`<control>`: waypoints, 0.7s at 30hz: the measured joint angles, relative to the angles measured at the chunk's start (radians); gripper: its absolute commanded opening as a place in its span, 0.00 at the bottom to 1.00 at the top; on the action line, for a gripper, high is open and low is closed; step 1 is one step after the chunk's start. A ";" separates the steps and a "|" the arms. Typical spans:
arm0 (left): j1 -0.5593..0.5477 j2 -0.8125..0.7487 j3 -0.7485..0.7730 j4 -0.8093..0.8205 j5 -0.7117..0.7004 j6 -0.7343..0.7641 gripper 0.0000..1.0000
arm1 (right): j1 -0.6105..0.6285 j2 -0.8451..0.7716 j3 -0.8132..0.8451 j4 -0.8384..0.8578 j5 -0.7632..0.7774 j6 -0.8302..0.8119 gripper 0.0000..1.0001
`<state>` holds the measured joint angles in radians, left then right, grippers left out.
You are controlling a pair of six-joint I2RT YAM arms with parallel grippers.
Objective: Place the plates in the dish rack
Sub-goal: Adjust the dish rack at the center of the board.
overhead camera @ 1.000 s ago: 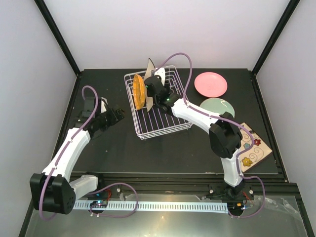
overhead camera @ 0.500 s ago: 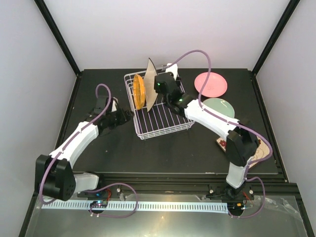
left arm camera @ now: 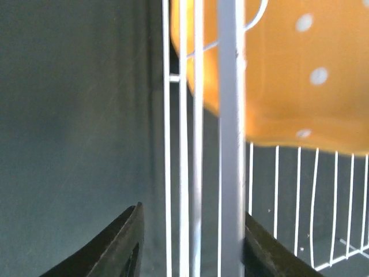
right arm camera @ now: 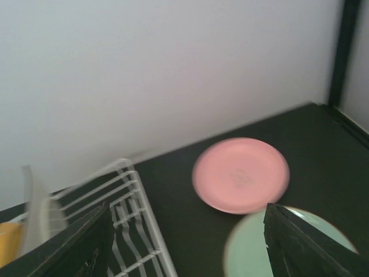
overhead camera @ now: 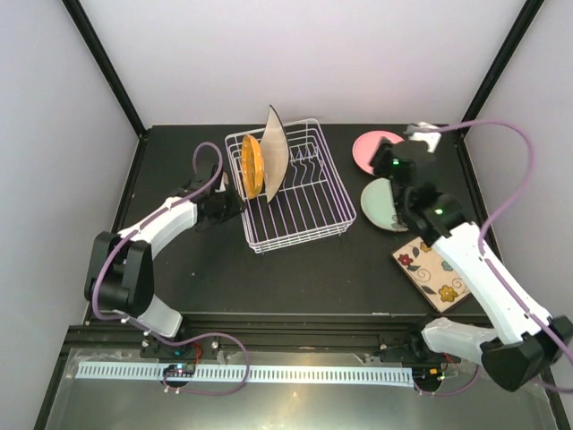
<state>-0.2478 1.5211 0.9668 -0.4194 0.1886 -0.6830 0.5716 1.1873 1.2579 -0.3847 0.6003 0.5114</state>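
**Dish rack** (overhead camera: 309,210): white wire, set on the dark table (overhead camera: 206,278), centre rear.

**Orange plate** (overhead camera: 252,167): round, with pale dots. It stands on edge at the rack's left end.

**White square plate** (overhead camera: 274,150): on edge in the rack, just right of the orange plate. It is tilted, with its top corner above the rack's rim.

**Pink plate** (overhead camera: 365,148): round, flat on the table, right of the rack. The right arm partly covers it in the overhead view.

**Pale green plate** (overhead camera: 380,206): round, flat on the table, close beside the pink plate on its near side.

**Cream flowered plate** (overhead camera: 431,273): square, flat on the table, nearer than the green plate and partly under the right arm.

**Left gripper** (overhead camera: 229,208): at the rack's left wall, low to the table. The jaws are partly closed, with the wall wires between them. The wrist view is close and blurred, so it is unclear whether either finger presses a wire.

**Right gripper** (right arm camera: 187,216): over the table between the pink and green plates. The jaws are spread wide with nothing between them.
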 measured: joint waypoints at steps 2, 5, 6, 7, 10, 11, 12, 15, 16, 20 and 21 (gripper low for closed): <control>-0.004 0.034 0.036 0.001 -0.007 0.003 0.28 | -0.099 -0.057 -0.033 -0.076 -0.050 0.039 0.72; -0.008 0.086 0.097 -0.003 -0.021 0.008 0.19 | -0.205 -0.119 -0.101 -0.179 -0.101 0.073 0.72; -0.009 0.102 0.118 -0.008 -0.027 0.011 0.17 | -0.227 -0.138 -0.130 -0.218 -0.118 0.079 0.72; -0.009 0.117 0.136 -0.012 -0.033 0.015 0.15 | -0.238 -0.152 -0.147 -0.244 -0.129 0.083 0.72; -0.009 0.161 0.198 -0.040 -0.064 0.034 0.10 | -0.257 -0.187 -0.183 -0.306 -0.158 0.093 0.72; -0.009 0.173 0.217 -0.052 -0.074 0.045 0.08 | -0.260 -0.195 -0.186 -0.319 -0.163 0.095 0.72; -0.009 0.183 0.233 -0.061 -0.083 0.056 0.05 | -0.264 -0.204 -0.187 -0.329 -0.169 0.097 0.73; -0.005 0.197 0.262 -0.090 -0.107 0.060 0.02 | -0.267 -0.218 -0.187 -0.344 -0.177 0.098 0.73; -0.003 0.202 0.274 -0.108 -0.118 0.065 0.02 | -0.269 -0.219 -0.187 -0.348 -0.180 0.098 0.73; 0.010 0.212 0.294 -0.142 -0.121 0.105 0.02 | -0.271 -0.220 -0.187 -0.359 -0.186 0.099 0.73; 0.011 0.214 0.298 -0.146 -0.121 0.111 0.02 | -0.271 -0.220 -0.187 -0.360 -0.187 0.100 0.73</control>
<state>-0.2363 1.7348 1.2648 -0.5655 0.0677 -0.5720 0.3004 0.9668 1.0706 -0.7448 0.4137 0.6109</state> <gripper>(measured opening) 0.049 0.728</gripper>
